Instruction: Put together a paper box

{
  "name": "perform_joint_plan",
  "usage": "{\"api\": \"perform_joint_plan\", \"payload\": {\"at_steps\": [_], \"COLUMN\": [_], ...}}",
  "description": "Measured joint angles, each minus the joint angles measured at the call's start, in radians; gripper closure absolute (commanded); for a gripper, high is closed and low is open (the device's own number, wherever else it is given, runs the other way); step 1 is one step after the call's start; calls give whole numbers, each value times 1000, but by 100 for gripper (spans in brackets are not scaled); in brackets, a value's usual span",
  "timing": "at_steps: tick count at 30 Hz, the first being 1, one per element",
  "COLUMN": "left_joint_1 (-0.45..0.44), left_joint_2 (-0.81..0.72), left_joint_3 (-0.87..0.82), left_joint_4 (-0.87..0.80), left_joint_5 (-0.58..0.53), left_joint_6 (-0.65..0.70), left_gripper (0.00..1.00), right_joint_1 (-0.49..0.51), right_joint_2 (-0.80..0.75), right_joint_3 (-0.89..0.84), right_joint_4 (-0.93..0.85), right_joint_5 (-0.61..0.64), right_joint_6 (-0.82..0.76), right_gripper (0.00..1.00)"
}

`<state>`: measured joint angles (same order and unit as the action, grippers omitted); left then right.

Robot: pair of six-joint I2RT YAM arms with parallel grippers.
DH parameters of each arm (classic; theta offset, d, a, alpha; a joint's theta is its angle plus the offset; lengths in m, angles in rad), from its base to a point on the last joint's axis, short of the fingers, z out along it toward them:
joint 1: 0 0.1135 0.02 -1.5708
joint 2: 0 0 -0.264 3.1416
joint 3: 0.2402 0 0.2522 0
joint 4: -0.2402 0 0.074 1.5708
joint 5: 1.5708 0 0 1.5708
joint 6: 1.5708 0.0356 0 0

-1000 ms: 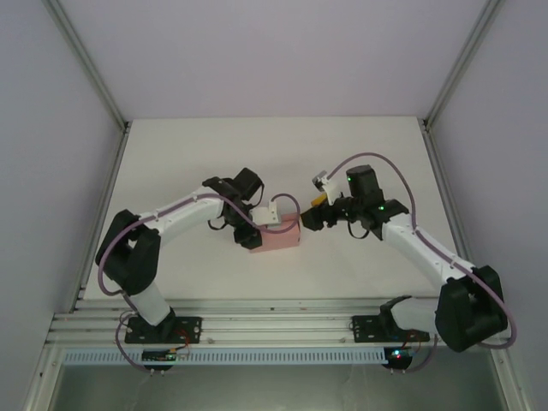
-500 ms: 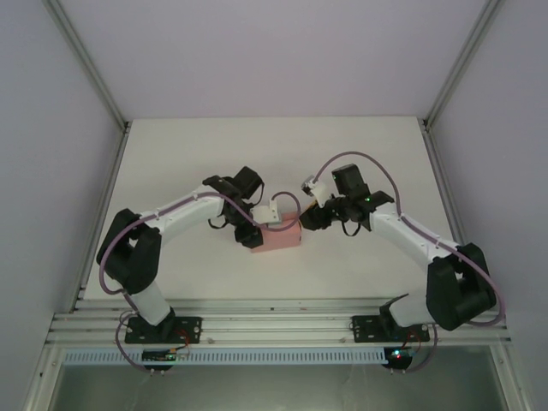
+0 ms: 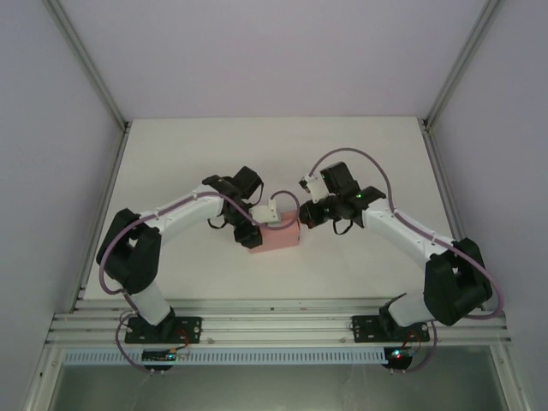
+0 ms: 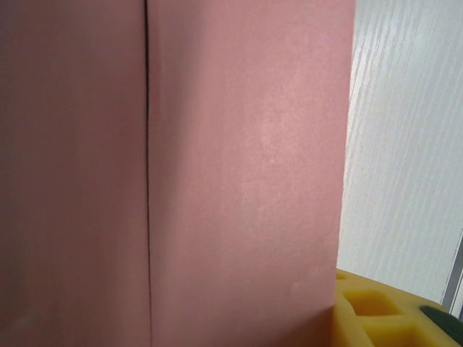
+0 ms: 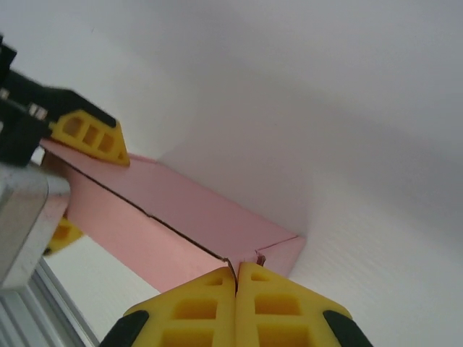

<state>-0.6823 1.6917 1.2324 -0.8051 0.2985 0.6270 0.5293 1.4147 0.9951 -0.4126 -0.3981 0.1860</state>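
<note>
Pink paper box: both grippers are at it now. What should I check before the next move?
1. Left gripper clamped on the pink thin-card paper box: ok, its yellow fingers sit above and below one end.
2. Right gripper closed: ok, fingertips meet at the box's near corner.
3. Card actually pinched by the right gripper: cannot tell.
4. Long seam on the upper face closed: ok, a thin line.
5. Box resting on the white table: cannot tell.
</note>
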Motion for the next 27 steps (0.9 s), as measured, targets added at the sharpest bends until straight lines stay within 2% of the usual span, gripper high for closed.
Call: {"api": "perform_joint_plan", "payload": {"at_steps": [5, 9, 13, 22, 27], "left_joint_1": [2, 2, 2, 2, 2], "left_joint_2": [19, 28, 31, 33, 39], "left_joint_3": [16, 24, 26, 29, 32], "left_joint_4": [1, 8, 11, 28, 38], "left_joint_5": [-3, 1, 2, 2, 7], "left_joint_6": [-18, -26, -26, -34, -36], "left_gripper": [58, 58, 57, 56, 52], "right_joint_1": [11, 28, 45, 72, 103], "right_joint_2": [-32, -61, -95, -197, -226], "right_joint_3": [-68, -109, -165, -371, -407], "right_joint_4": [114, 171, 231, 492, 528], "right_joint_5": [34, 93, 135, 206, 281], "right_joint_6": [241, 315, 261, 107, 69], "right_gripper": [100, 100, 100, 100, 100]}}
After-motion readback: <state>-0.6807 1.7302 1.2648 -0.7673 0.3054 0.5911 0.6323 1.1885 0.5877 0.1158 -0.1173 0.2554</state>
